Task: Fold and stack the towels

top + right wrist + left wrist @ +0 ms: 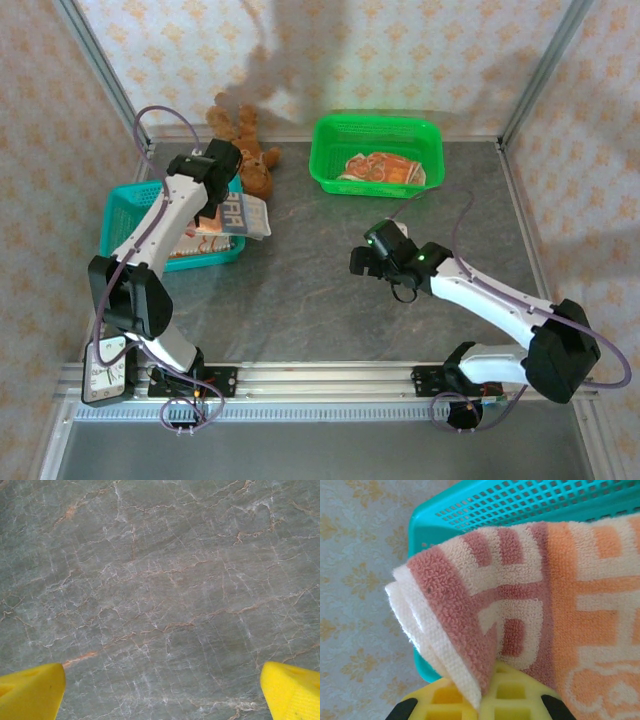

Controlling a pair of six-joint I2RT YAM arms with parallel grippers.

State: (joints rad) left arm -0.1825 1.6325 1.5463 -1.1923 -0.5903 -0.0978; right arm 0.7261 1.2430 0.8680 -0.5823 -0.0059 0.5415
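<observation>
My left gripper (487, 686) is shut on a folded edge of a towel (520, 595) with pink, orange and cream blocks. The cloth drapes out over the rim of the teal basket (520, 505). From above, the left gripper (220, 200) hangs at the teal basket's (122, 200) far right corner, and the held towel (247, 215) sticks out over the table. More folded cloth (195, 245) lies in that basket. An orange and cream towel (382, 168) rests in the green basket (330, 150). My right gripper (372, 260) is open above bare table, its yellow fingers (32, 695) wide apart.
A brown teddy bear (245, 145) lies at the back between the two baskets. The grey marble tabletop (320, 290) stretches between the arms. Patterned walls and metal frame posts close the back and sides.
</observation>
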